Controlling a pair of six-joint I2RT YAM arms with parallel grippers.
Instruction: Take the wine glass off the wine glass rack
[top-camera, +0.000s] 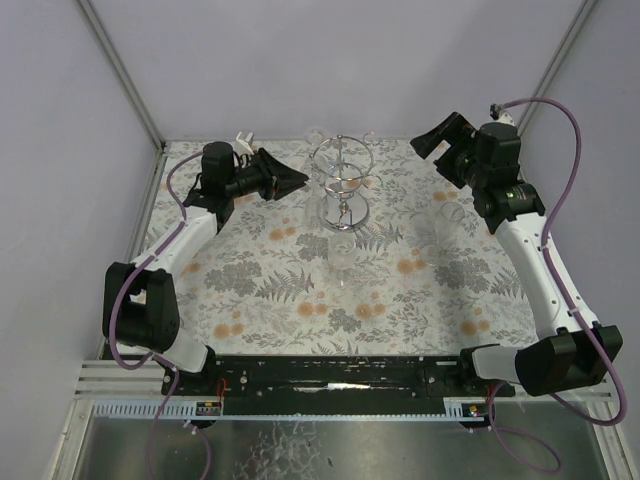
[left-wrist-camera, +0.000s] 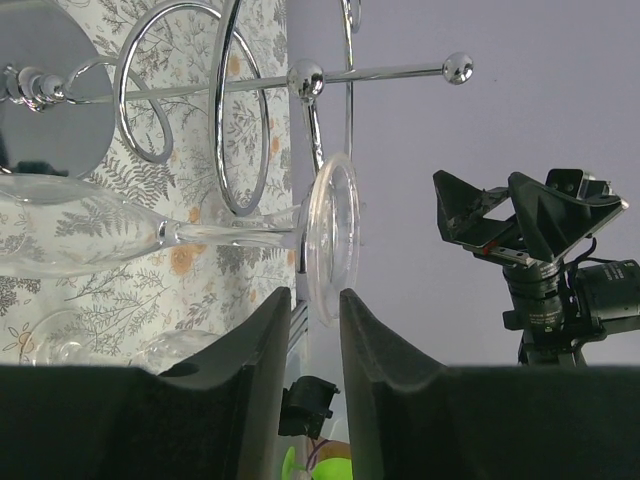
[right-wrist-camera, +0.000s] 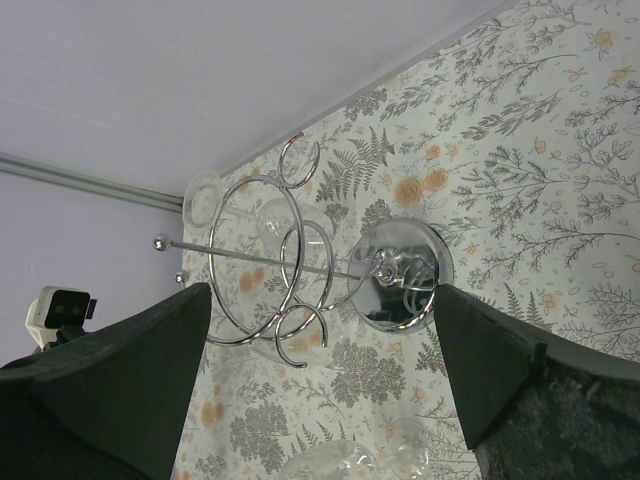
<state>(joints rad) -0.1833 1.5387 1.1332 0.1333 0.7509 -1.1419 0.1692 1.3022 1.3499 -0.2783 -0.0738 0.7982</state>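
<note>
Overhead view of one flower-patterned table (top-camera: 420, 300). At upper left, the left gripper (top-camera: 298, 180) points toward the single wine glass rack (top-camera: 341, 182), a chrome stand at top centre. In the left wrist view, the wine glass (left-wrist-camera: 225, 235) hangs in a wire ring of the rack. Its stem lies level across the left half and its foot is at centre. The two fingers (left-wrist-camera: 250, 390) are drawn close. The foot's rim dips into their narrow gap, but I cannot tell whether they pinch it. Just below the rack, one loose glass (top-camera: 343, 252) stands on the table. Fainter glasses to its right are too clear to count. At upper right, the right gripper (top-camera: 434, 137) is spread wide, holding nothing.
</note>
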